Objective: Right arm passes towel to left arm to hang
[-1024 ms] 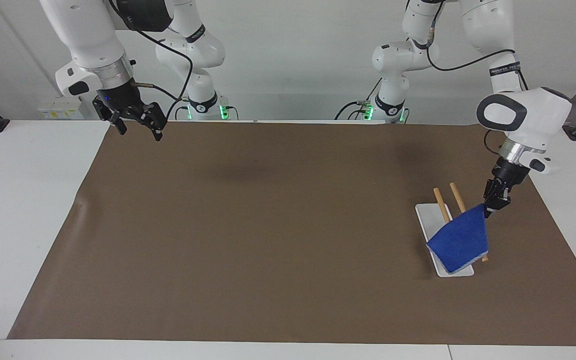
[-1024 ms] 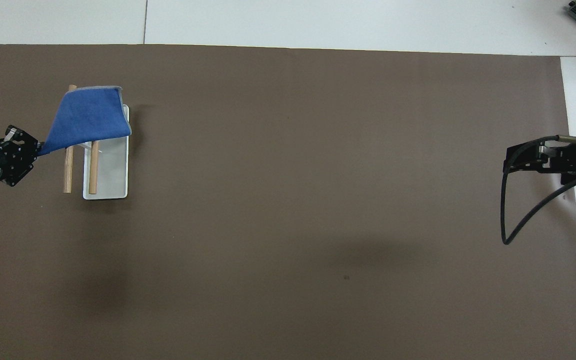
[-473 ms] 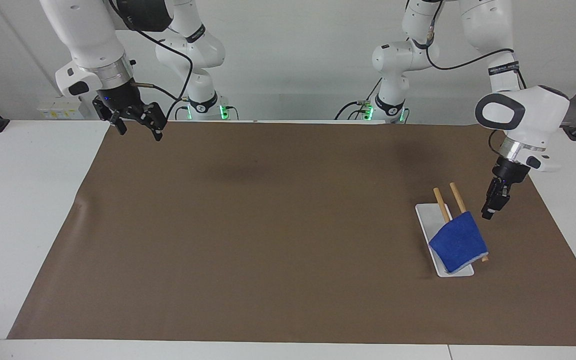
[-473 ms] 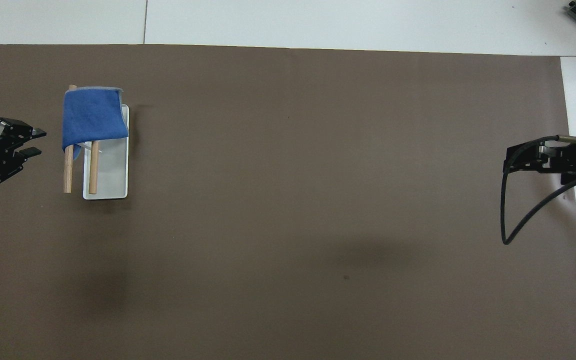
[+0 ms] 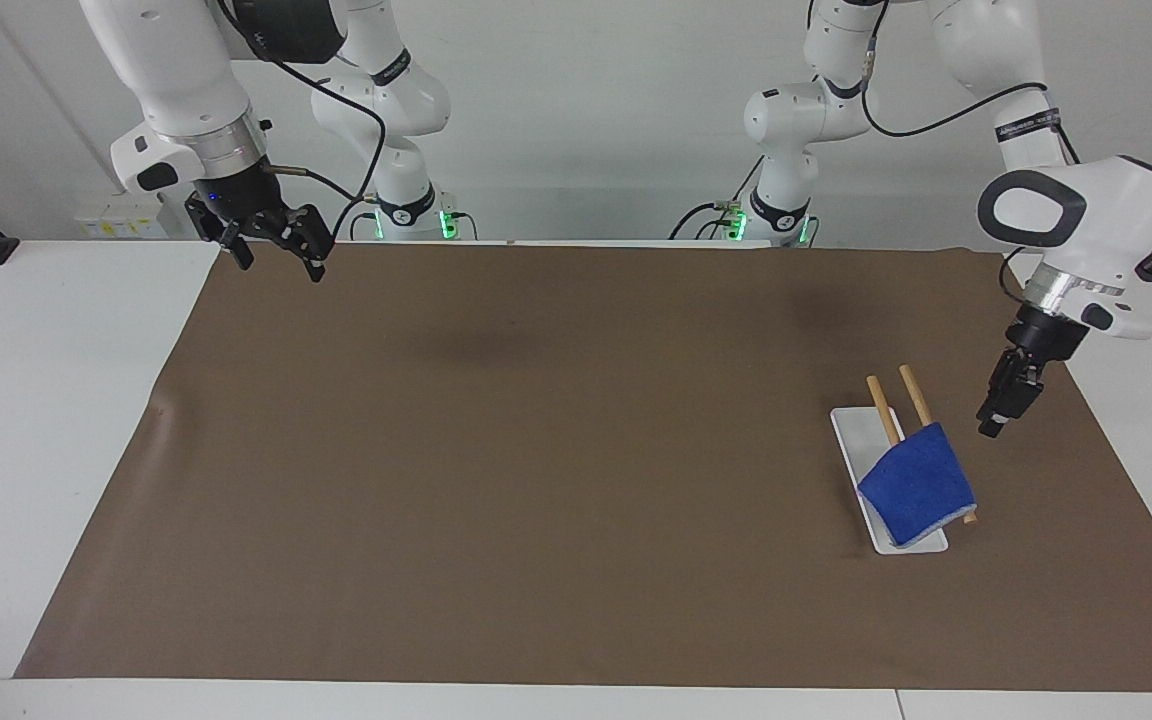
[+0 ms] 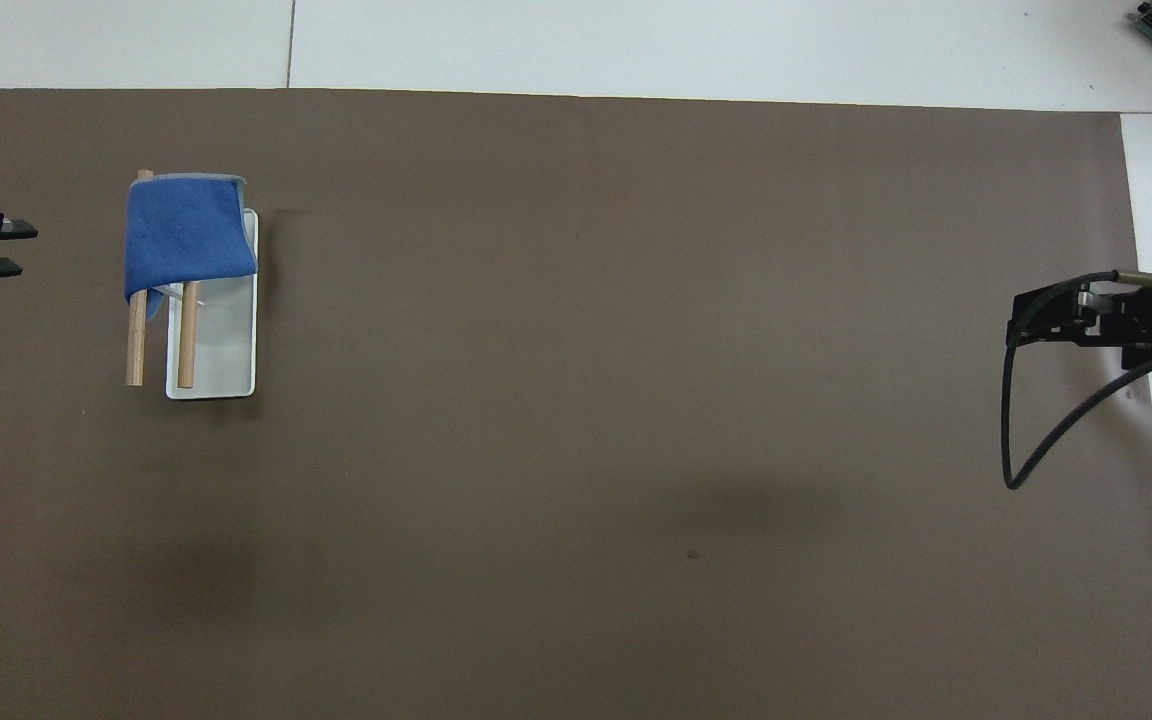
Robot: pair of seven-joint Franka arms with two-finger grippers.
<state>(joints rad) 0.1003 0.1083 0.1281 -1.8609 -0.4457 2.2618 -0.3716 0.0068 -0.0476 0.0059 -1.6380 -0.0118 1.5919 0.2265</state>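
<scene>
Now the towel hangs draped over one end of two wooden rods that lie side by side above a white tray, and the left gripper hangs in the air just off the rack, toward the left arm's edge of the table, with its two fingers apart and nothing between them. From that gripper the towel lies sideways toward the middle of the table and lower, apart from the fingertips by a clear gap; the rods' long axis runs away from the robots, crosswise to the line from gripper to cloth, and the towel covers the end farther from the robots. By my reading the hanging is done and the move ahead is only a retreat clear of the rack. The left arm is much the nearer of the two. The right gripper waits open and empty over the mat's edge at the right arm's end, well apart from the towel. The tray holds nothing but the rack's own stand; the towel's lower fold hangs over it
</scene>
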